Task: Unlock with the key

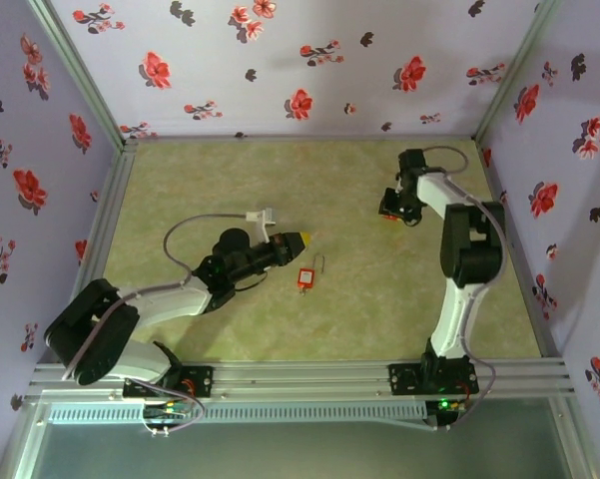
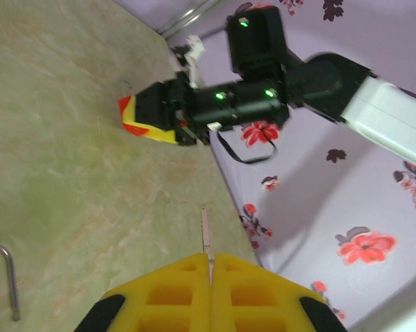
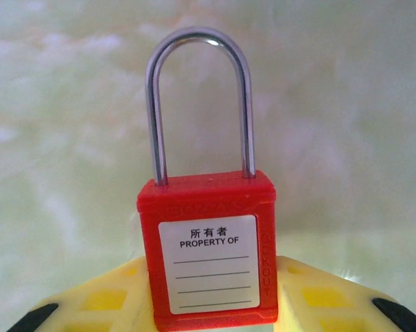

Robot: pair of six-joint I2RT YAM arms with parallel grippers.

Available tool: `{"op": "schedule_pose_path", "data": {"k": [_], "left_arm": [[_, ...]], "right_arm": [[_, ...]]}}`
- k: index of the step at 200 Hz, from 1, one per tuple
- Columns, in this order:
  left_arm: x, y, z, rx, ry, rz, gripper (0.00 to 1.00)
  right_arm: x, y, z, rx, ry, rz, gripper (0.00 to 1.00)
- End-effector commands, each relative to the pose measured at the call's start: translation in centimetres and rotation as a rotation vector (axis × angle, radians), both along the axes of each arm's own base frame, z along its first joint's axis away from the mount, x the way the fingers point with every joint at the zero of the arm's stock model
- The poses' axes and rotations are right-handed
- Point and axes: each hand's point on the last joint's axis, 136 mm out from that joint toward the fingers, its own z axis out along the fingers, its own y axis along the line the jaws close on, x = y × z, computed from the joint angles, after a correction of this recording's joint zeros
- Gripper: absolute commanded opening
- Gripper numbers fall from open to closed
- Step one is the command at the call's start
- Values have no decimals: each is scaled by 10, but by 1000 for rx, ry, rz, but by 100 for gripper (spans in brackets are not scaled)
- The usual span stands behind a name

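Key [image 2: 206, 235] clamped in left tool [image 1: 298, 240], tool fully closed on it, blade poking out past the tips; tool sits mid-bench [image 1: 230, 180], key's long axis running toward 2–3 o'clock in the top view; spare padlock [image 1: 305, 277] lies loose on the bench just beside that tool at 5 o'clock, shackle toward 1 o'clock, nothing touching it; padlock [image 3: 208, 256] is in right tool [image 1: 389, 213], well apart at 2 o'clock from the key tip; yellow fingers [image 3: 318, 297] pressed on both sides of the red body, looks gripped; its long axis runs along the fingers, shackle at 12 o'clock in the right wrist view, pointing away from the wrist, label facing the camera; keyway not visible; my read: if it's in the base it faces back into the tool, so the blade has no line in; from the left wrist the lock sits at 11 o'clock off the blade, so not aligned; left arm has the key, so it makes the approach.
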Motion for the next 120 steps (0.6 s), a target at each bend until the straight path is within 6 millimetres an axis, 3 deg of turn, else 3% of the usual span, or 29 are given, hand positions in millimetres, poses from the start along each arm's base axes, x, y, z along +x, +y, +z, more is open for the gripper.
{"op": "schedule_pose_path", "data": {"k": [1,22,45,72,120], "left_arm": [[13,7,32,65,-166,143,0],[18,6,53,95,-267,204,0],[23,-3,65,144,-343,228,0],[31,-5,65,191,-375,283,0],[32,-19,60,204,-374,272,0]], "right_arm": [[20,45,96,388,-273,-161,11],[-1,79,150,561,-380,-203,9],[-29,118,185,661,-410,-189,7],[-56,139,198,721,-412,-194,6],[-74,146,212,777,-427,-207,6]]}}
